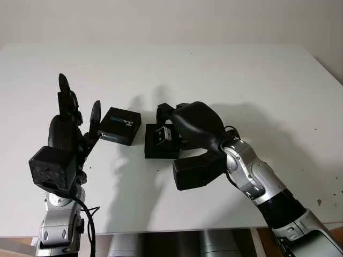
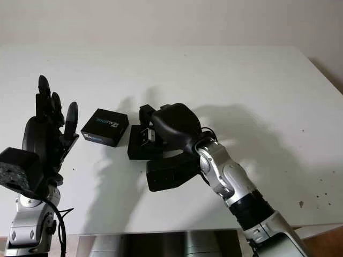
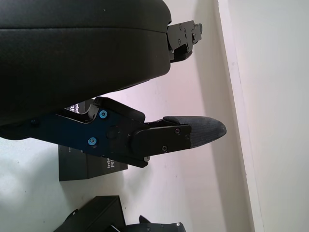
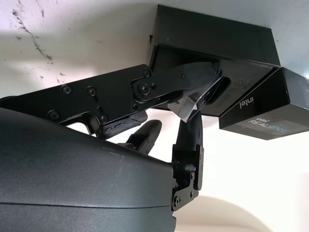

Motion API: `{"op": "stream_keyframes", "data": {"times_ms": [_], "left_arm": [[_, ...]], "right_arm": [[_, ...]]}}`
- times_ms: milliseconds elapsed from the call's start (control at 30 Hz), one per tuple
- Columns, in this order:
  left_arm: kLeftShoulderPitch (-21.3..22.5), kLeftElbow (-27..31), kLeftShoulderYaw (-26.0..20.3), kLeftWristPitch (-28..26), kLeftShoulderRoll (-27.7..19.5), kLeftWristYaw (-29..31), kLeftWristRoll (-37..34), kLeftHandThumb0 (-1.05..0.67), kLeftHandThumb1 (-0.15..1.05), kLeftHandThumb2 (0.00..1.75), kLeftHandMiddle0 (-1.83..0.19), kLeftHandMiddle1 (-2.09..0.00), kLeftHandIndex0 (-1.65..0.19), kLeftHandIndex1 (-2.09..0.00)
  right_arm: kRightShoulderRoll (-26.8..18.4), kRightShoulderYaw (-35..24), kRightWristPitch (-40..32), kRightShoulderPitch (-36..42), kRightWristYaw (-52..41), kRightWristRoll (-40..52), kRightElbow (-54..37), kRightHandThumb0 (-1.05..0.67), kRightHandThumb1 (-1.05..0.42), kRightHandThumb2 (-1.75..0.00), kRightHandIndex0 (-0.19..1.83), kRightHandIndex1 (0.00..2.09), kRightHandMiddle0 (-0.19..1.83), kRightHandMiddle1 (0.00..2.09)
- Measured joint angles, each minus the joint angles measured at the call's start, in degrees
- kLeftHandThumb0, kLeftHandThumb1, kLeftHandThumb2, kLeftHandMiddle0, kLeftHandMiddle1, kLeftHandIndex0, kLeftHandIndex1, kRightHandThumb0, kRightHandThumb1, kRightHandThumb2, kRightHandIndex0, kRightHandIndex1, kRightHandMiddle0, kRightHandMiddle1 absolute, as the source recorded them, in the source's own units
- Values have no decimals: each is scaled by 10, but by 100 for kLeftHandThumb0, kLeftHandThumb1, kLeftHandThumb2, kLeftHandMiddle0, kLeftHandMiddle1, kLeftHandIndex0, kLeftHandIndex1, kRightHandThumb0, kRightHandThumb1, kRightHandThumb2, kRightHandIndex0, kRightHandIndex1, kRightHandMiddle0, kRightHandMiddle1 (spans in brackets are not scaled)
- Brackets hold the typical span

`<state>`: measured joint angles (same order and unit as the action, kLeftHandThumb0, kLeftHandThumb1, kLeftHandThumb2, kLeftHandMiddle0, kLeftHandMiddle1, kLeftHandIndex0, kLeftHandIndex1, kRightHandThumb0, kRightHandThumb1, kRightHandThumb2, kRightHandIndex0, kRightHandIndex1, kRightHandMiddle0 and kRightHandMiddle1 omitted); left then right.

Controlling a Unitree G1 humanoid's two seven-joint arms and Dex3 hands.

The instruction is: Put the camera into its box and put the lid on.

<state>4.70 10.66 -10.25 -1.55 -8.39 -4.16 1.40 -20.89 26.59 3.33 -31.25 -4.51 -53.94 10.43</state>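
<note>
The silver camera (image 1: 161, 134) is being lowered into the open black box (image 1: 159, 143) at the table's (image 1: 257, 80) centre, pinched by the fingers of the right hand (image 1: 170, 124); it is judged partly in, not yet released. The Intel RealSense lid (image 1: 120, 125) is lying just left of the box, touching or nearly so, not yet fitted. The left hand (image 1: 72, 115) is being held upright, open, left of the lid.
</note>
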Motion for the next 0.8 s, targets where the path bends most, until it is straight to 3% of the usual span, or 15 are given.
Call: {"op": "stream_keyframes", "data": {"times_ms": [233, 433, 800], "left_arm": [[0, 1, 0, 0, 0, 2, 3, -57, 105, 48, 16, -6, 18, -1], [-3, 4, -1, 0, -2, 3, 6, -57, 105, 47, 16, -6, 18, -1], [-7, 8, -2, -2, -5, 5, 7, -57, 105, 46, 14, -6, 16, -2]], "right_arm": [[5, -2, -7, -11, 40, 1, 33, -38, -103, -5, 52, 11, 32, 164], [12, -10, -19, -16, 59, 12, 50, -39, -101, -5, 55, 10, 34, 159], [3, -33, -40, -16, 50, 24, 15, -41, -100, -5, 54, 7, 37, 132]]}}
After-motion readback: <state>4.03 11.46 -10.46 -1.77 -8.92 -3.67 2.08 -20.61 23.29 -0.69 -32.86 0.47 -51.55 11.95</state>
